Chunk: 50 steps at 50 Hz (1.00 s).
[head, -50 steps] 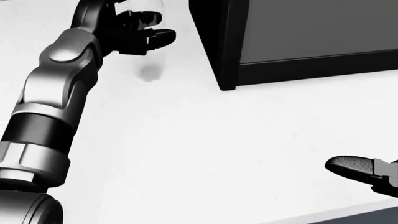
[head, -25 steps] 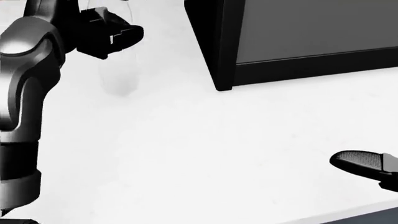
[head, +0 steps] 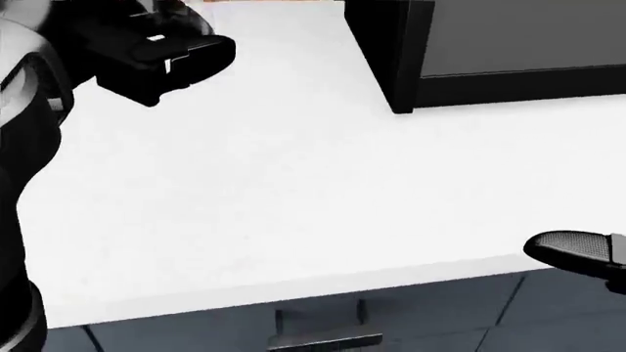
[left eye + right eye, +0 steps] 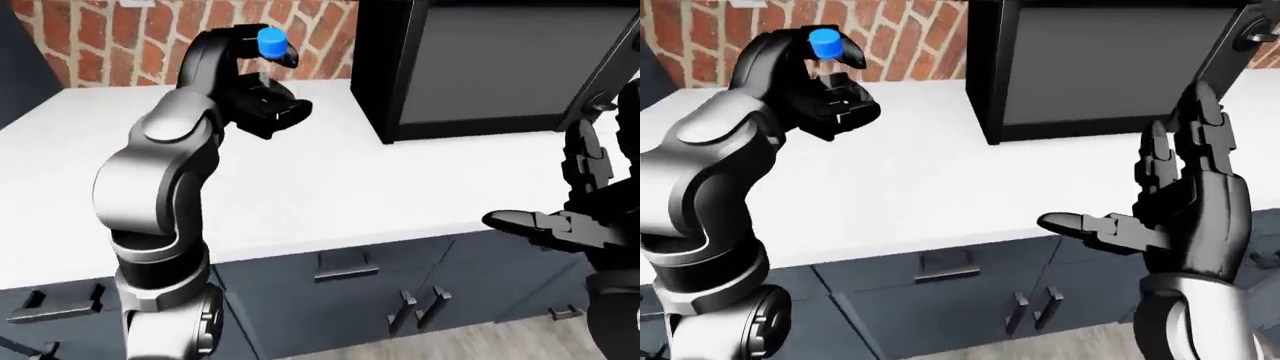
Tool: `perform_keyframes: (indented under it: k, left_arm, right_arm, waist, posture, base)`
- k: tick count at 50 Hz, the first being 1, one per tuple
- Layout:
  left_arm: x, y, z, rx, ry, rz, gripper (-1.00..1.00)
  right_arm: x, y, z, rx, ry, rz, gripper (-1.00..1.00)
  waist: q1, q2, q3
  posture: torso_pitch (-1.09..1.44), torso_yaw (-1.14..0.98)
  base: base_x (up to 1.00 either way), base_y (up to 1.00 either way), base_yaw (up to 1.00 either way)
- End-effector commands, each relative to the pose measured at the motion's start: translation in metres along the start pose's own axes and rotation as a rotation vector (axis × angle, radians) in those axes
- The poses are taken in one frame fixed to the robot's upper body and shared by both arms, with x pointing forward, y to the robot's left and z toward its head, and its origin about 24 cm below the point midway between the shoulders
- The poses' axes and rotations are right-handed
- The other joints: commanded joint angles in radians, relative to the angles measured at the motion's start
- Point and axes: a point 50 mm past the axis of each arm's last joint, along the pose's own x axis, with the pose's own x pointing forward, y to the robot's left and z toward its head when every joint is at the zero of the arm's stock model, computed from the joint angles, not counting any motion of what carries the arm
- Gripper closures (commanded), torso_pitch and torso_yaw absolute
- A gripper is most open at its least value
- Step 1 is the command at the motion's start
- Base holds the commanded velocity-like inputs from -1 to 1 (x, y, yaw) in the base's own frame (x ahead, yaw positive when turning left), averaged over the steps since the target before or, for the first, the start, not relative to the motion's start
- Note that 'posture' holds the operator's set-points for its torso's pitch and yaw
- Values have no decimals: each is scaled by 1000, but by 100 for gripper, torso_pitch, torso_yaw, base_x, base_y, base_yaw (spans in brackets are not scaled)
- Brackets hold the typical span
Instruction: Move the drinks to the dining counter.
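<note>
step: L hand [image 4: 830,101] fingers wrapped round blue-capped clear bottle [image 4: 823,43], lifted off white counter [image 4: 330,180]
R hand [image 4: 1170,202]: spread wide, empty
next: prob. turn & carry to dining counter, keep bottle upright

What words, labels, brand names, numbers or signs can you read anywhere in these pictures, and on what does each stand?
None can be read.
The blue-capped bottle in the left hand shows no label.
The black appliance on the white counter bears no visible lettering.

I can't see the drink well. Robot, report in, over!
Left hand shut on clear blue-capped bottle, lifted off white counter. Right hand open, empty. Black microwave to view's right, not blocking.
</note>
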Motion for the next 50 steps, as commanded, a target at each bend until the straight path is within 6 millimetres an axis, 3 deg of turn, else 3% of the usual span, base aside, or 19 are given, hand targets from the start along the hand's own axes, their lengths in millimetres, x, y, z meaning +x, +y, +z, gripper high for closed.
perform_keyframes:
  k: [1,2,4,5,12,15,17,18,19,22,26,28,30,41,43,44,45,46,50]
  left_arm:
    - [-11,11,25,1,-114,65,100]
    - [-12,11,26,0,-117,64,100]
    - [-15,13,31,-18,-128,70,100]
    - [-17,13,31,-15,-122,65,100]
    - [-21,16,32,-10,-133,73,100]
    - [-23,15,31,-6,-133,72,100]
    - [-23,16,31,-5,-131,74,100]
    - [-24,16,32,-5,-133,75,100]
    - [-24,16,32,-3,-133,76,100]
    - [-21,17,28,-5,-131,79,100]
    - [-23,18,27,-5,-128,83,100]
    - [-24,18,28,1,-133,86,100]
    - [-24,18,28,3,-135,87,100]
    - [-27,17,29,-4,-141,84,100]
    - [-28,18,30,-6,-143,88,100]
    - [-28,18,31,-6,-144,89,100]
    - [-28,18,31,-7,-145,89,100]
    - [-28,18,31,-6,-145,88,100]
    - [-29,19,26,-9,-142,93,100]
  right_arm:
    - [0,7,6,29,-29,35,-100]
    - [0,7,8,34,-32,39,-100]
    - [0,9,10,41,-37,47,-100]
    - [0,10,11,46,-37,50,-100]
    - [0,16,11,53,-32,64,-100]
    - [0,17,11,55,-31,68,-100]
    - [0,18,10,56,-30,72,-100]
    - [0,18,11,59,-31,72,-100]
    - [0,18,11,59,-32,72,-100]
    - [0,19,9,62,-29,70,-100]
    - [0,20,9,64,-30,74,-100]
    - [0,20,9,65,-31,75,-100]
    - [0,21,9,67,-30,75,-100]
    - [-1,22,7,56,-30,80,-100]
    - [-1,21,7,53,-32,81,-100]
    - [-1,21,8,53,-32,81,-100]
    - [-1,21,7,53,-32,81,-100]
    - [-1,22,6,53,-31,82,-100]
    - [-2,22,5,50,-30,82,-100]
  waist:
    - [10,48,-48]
    - [13,7,1]
    - [13,-30,-43]
    - [14,-47,-45]
    - [2,-118,-7]
    - [-2,-150,-8]
    - [-5,-201,-25]
    - [2,-188,-40]
    - [-11,-176,-11]
    - [-4,-157,-30]
    - [-19,-101,-17]
    - [-25,-64,-22]
    - [-21,1,-44]
    - [-6,-138,-1]
    - [-9,-178,-7]
    - [-17,-220,-26]
    - [-15,-187,-14]
    - [-14,-186,-4]
    - [-10,-154,-26]
  posture:
    - [0,0]
    - [0,0]
    - [0,0]
    - [0,0]
    - [0,0]
    - [0,0]
    - [0,0]
    - [0,0]
    - [0,0]
    - [0,0]
    - [0,0]
    - [0,0]
    - [0,0]
    - [0,0]
    - [0,0]
    - [0,0]
    - [0,0]
    - [0,0]
    - [0,0]
  base:
    - [0,0,100]
    - [0,0,100]
    - [0,0,100]
    - [0,0,100]
    - [0,0,100]
    - [0,0,100]
    - [0,0,100]
    - [0,0,100]
    - [0,0,100]
    - [0,0,100]
    - [0,0,100]
    - [0,0,100]
    - [0,0,100]
    - [5,0,100]
    - [12,0,100]
    - [12,0,100]
    - [12,0,100]
    - [11,0,100]
    - [12,0,100]
